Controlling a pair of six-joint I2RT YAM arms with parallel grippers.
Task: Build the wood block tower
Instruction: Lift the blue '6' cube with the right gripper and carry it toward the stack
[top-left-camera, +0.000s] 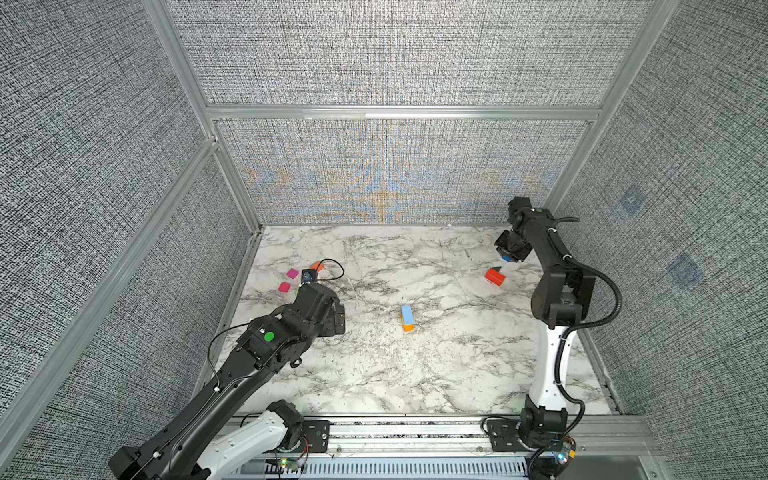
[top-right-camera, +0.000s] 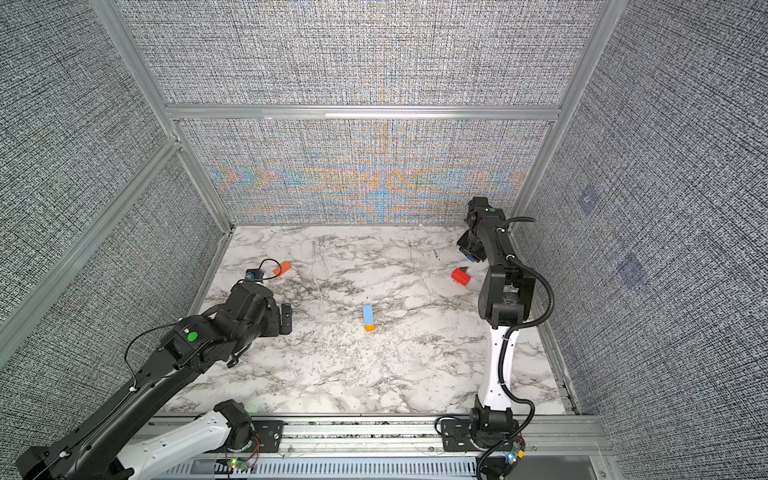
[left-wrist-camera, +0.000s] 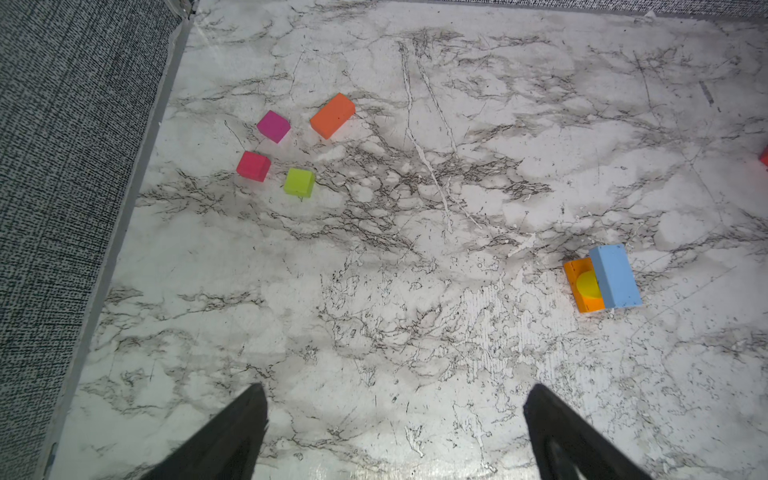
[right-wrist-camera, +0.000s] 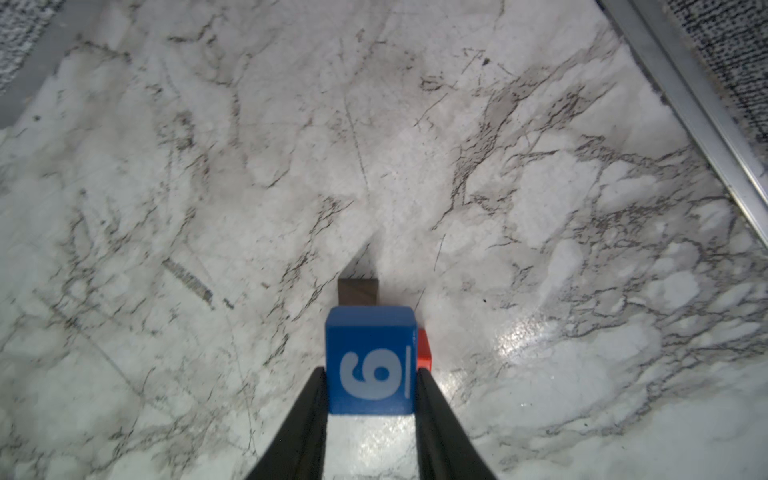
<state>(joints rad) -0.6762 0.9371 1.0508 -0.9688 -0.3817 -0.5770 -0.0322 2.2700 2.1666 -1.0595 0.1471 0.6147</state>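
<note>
tabletop (right-wrist-camera: 540, 166): glossy marble-look | walls (top-left-camera: 83, 166): rough woven cloth | frame (top-left-camera: 399, 112): metal | blue block (right-wrist-camera: 370, 361): matt

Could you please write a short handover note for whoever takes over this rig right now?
Right gripper: shut on the blue numbered block, held above the red-orange block and dark brown block.
Left gripper: open, empty.
Done: light blue block and orange block joined mid-table.
To do: stack the held block and every loose one, including the magenta block, pink-red block, yellow-green block and orange slab.
</note>
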